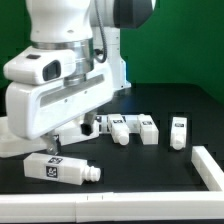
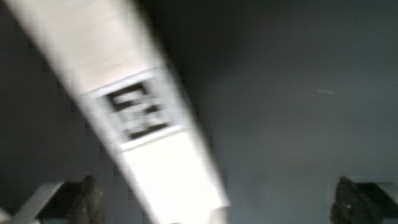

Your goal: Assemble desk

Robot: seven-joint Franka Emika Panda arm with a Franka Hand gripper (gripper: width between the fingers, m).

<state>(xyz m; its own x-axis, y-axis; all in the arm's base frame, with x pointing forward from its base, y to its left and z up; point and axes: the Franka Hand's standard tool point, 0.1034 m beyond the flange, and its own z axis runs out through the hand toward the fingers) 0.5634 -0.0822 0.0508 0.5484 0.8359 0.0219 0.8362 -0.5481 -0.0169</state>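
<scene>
Legs: I count four in the exterior view, all on the black tabletop (image 1: pixel 150 180). The first leg (image 1: pixel 60 170) lies flat at seven o'clock, tags showing, well apart from the others. The second leg (image 1: pixel 120 128) and third leg (image 1: pixel 146 128) sit just beside each other a little past centre toward three o'clock. The fourth leg (image 1: pixel 178 132) sits alone farther out at three o'clock. The arm (image 1: pixel 60 60) fills the picture from ten o'clock to the centre and the dark fingertips of the jaws show below it. I also count two white bars: the near bar (image 1: pixel 40 210) along the edge at seven o'clock and the side bar (image 1: pixel 210 168) at four o'clock. I cannot tell whether either belongs to the desk.

The wrist view gives me a closer look. Two dark fingertips (image 2: pixel 63 200) are in sight and the jaws are spread wide, pinching nothing. Only one blurred leg (image 2: pixel 151 60) shows, with a single tag (image 2: pixel 137 112) facing the camera. It runs slantwise and one end passes between the fingertips, nearer one of them. I cannot tell whether it touches, or which of the four it is.
</scene>
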